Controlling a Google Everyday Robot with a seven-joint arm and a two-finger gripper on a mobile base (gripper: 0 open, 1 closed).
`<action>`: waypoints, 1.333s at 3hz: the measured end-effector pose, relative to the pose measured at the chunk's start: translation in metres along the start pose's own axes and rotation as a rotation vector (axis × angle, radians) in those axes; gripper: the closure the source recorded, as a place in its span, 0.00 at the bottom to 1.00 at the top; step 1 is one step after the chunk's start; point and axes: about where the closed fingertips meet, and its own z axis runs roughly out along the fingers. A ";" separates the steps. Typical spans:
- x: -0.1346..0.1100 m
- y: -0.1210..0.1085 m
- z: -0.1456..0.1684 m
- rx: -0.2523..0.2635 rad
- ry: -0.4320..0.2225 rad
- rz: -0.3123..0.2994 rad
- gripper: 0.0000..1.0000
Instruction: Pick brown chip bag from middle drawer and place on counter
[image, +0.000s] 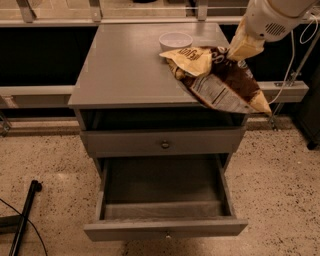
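Note:
The brown chip bag hangs tilted over the right part of the counter, its yellow end near the small white bowl and its other end past the counter's right edge. Its pale nutrition panel faces me. My gripper comes in from the upper right and is shut on the bag's upper edge. The middle drawer is pulled open below, with nothing visible inside.
A closed drawer front with a round knob sits above the open drawer. A dark pole and cable lie on the speckled floor at the left. A white cable hangs at the right.

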 end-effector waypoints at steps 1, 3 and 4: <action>-0.014 -0.035 -0.029 0.158 0.017 -0.066 1.00; -0.032 -0.102 -0.007 0.267 0.028 -0.225 1.00; -0.028 -0.127 0.029 0.244 0.043 -0.239 1.00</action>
